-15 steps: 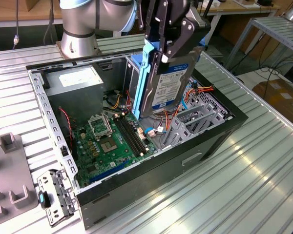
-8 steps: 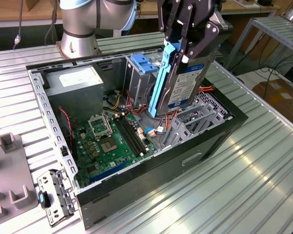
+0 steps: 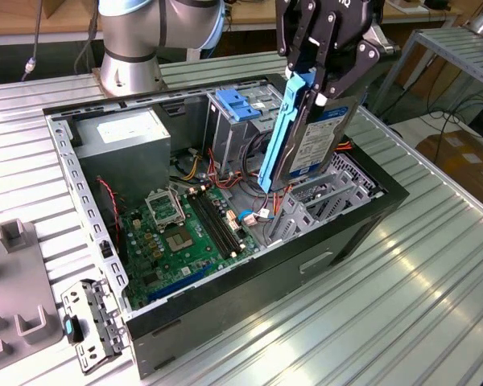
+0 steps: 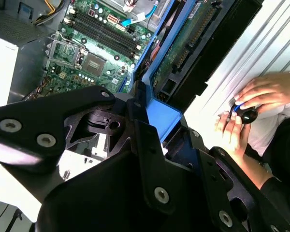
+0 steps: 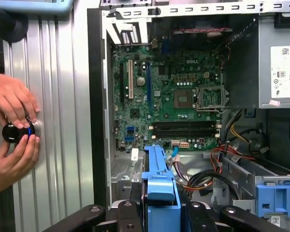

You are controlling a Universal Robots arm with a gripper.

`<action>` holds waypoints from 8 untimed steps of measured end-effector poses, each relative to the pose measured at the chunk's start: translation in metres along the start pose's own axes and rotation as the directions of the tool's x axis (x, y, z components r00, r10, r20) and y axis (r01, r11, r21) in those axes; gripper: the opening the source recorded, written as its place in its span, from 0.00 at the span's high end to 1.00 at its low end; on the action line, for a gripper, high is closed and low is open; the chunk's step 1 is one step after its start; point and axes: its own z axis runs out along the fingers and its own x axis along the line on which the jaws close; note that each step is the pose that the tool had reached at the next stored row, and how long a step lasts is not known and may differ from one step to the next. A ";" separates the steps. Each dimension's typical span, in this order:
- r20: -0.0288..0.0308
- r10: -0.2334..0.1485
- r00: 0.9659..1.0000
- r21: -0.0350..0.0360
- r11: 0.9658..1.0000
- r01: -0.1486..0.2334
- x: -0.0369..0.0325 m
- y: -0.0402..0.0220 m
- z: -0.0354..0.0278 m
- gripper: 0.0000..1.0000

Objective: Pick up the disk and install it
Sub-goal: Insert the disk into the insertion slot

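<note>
Plainly, the gripper [image 3: 320,80], a set of matte black linked fingers with bright bolt heads, is clamped narrow on the upper end of the disk [image 3: 318,141], a flat silver-grey metal slab with a white-and-blue label on its face and smooth blue plastic carrier rails [image 3: 276,141] along its edges. The disk hangs from the fingers almost upright, tilted a little, its green circuit underside showing in the second wrist view. Directly below the gripper lies the open computer case [image 3: 306,265], black-walled with perforated sheet-metal edges. The disk's lower end reaches down to the folded silver drive bay [image 3: 306,211] in the case; whether they touch cannot be told. Beyond the gripper's tip sits the green motherboard [image 3: 177,233] with its dark memory slots and square socket, then the dull grey power-supply box [image 3: 133,137]. A grey metal drive cage with a blue plastic latch stands just beside the held disk, and red, orange and blue cables [image 5: 222,159] loop near the bay. Outside the case, on the ribbed aluminium table [image 3: 402,305], a person's hands [image 5: 12,101] grip a round black knob [image 5: 17,131], well apart from the gripper.
</note>
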 end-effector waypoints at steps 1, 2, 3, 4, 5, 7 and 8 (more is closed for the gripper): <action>0.000 -0.008 1.000 0.000 1.000 0.008 0.0003 -0.0009 0.0007 0.63; 0.000 -0.018 1.000 0.001 1.000 0.018 0.0009 -0.0033 0.0020 0.63; 0.000 -0.019 1.000 0.001 1.000 0.019 0.0015 -0.0085 0.0029 0.63; 0.000 -0.019 1.000 0.001 1.000 0.019 0.0018 -0.0117 0.0034 0.63; 0.001 -0.019 1.000 0.001 1.000 0.019 0.0021 -0.0148 0.0039 0.63; 0.000 -0.019 1.000 0.001 1.000 0.019 0.0033 -0.0256 0.0055 0.63; 0.000 -0.019 1.000 0.001 1.000 0.019 0.0041 -0.0289 0.0064 0.63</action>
